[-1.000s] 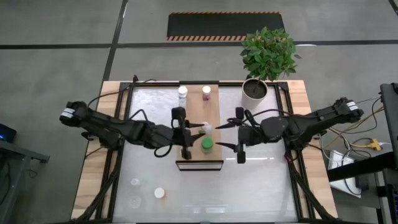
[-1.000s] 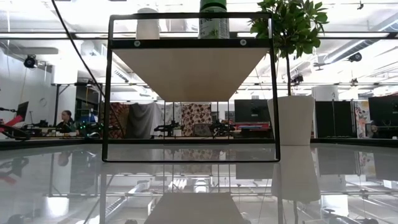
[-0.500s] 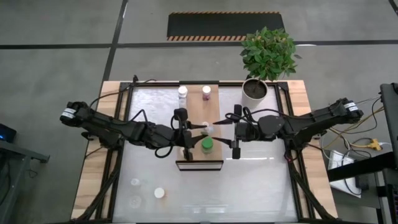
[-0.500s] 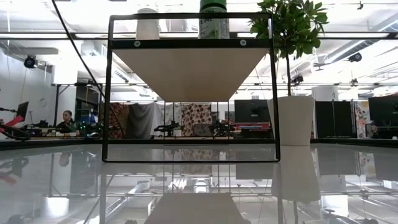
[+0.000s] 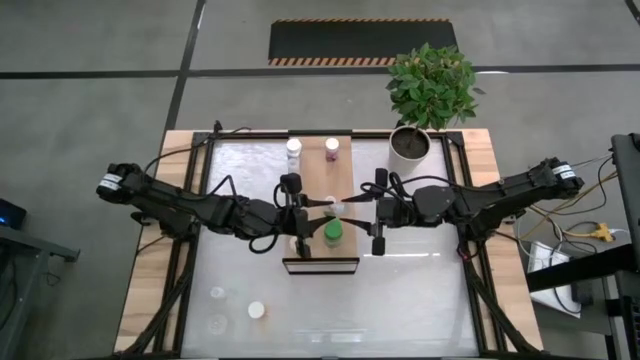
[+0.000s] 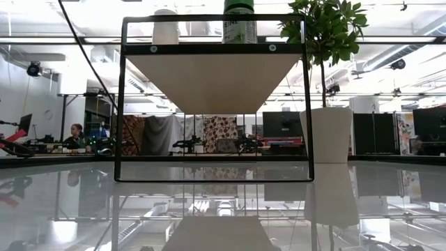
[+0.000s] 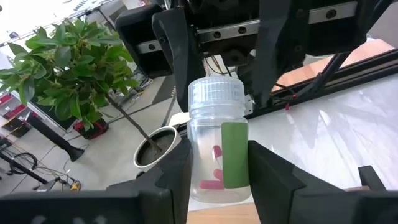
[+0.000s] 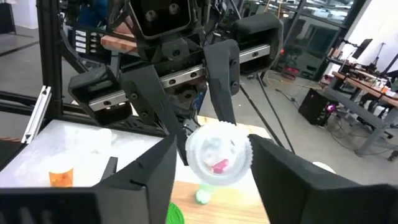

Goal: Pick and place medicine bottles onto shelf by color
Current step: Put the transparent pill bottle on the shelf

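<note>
Clear plastic, a white-capped bottle [image 7: 217, 149] is sitting between the left claw [image 7: 217, 180] fingers over the shelf [image 5: 320, 190], just beside the green-topped bottle [image 5: 333, 233]. The right claw [image 8: 214, 165] is straddling its cap, fingers closing in. One claw should be letting go only once the other is gripping firmly.

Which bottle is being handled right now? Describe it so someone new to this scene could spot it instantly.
Find the light-wood shelf at the table's centre. Over its middle, between both arms, the left gripper clamps a clear bottle; the right gripper faces it, open. Unlike the green-capped bottle alongside, it has a clear ribbed cap, a green label and pink pills inside.
</note>
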Motion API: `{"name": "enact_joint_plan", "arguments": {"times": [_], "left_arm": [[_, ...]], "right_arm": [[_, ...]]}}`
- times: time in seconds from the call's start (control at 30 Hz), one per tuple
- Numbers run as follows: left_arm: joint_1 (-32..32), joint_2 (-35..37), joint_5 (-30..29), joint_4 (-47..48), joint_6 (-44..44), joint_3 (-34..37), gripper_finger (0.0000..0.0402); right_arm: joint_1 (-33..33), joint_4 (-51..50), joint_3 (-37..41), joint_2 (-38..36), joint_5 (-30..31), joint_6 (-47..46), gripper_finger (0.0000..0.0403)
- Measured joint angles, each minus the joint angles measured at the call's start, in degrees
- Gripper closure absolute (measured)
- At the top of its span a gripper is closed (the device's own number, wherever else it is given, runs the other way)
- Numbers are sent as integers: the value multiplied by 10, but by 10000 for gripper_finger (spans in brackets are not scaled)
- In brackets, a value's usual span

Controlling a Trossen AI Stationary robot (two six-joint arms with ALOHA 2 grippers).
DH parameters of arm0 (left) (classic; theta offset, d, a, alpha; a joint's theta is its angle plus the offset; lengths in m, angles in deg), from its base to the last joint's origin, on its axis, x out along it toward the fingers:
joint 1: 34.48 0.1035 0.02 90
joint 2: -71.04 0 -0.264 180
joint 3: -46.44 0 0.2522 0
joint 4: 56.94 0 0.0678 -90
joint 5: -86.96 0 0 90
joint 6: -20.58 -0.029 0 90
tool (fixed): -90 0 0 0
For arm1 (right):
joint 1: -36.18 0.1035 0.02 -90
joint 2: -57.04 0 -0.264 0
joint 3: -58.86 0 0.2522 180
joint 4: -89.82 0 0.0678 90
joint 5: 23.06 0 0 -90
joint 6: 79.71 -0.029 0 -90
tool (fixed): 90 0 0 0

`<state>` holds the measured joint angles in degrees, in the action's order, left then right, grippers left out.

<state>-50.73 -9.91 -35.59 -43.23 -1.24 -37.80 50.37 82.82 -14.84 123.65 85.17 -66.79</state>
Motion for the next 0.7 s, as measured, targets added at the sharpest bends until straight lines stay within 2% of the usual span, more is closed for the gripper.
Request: {"name": "enact_joint_plan", "arguments": {"times": [0.23, 0.5, 0.7], "left_arm": [[-1, 0, 0, 1, 3, 0, 258], [0, 5, -2, 35, -2, 0, 213], [0, 52, -3, 80, 2, 18, 210]], "right_arm": [[0, 0, 0, 0, -1, -3, 277], [0, -32, -13, 0, -2, -29, 271], [-13, -172, -95, 12, -1, -79, 271]]}}
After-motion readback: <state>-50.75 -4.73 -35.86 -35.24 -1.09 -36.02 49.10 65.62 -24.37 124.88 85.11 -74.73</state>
